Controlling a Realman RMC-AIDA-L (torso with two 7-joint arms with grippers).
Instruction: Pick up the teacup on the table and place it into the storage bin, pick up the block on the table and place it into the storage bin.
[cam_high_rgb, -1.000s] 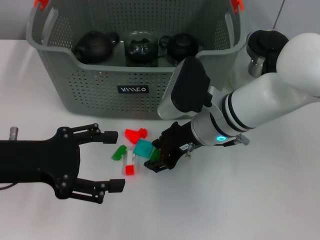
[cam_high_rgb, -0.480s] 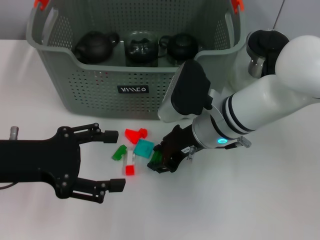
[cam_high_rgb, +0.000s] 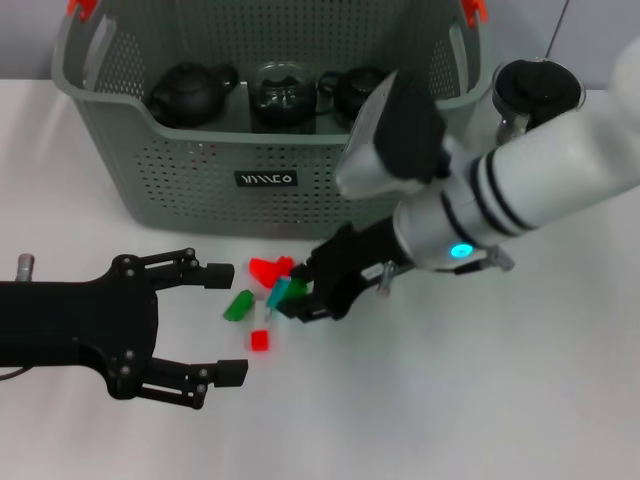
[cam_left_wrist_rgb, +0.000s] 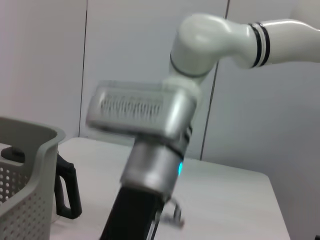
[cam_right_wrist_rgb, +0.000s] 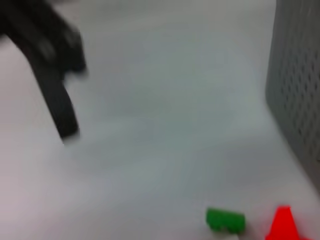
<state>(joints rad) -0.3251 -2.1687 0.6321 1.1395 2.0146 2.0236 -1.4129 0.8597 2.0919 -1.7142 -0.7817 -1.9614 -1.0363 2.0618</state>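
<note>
Nearest, at the left: the left gripper, black, is held well above the table with its fingers spread wide and nothing between them.

Just right of it: a scatter of small blocks is laid on the table — a red cube, a green block, a teal block, and a red block.

At the right edge of the scatter: the right gripper, black on a white arm, is seen tilted down and clamped on another green block, which is judged to be raised just clear of the table. The block is judged light, rigid and smooth-sided; a hold across two opposite flat faces is advised, since a corner hold would let it twist or slip.

Beyond: the storage bin, grey-green and perforated with orange clips, is set at the far side. Two dark teapots and a glass pot are held inside it. No teacup can be made out on the table.

Far right: a glass pitcher is stood beside the bin.
</note>
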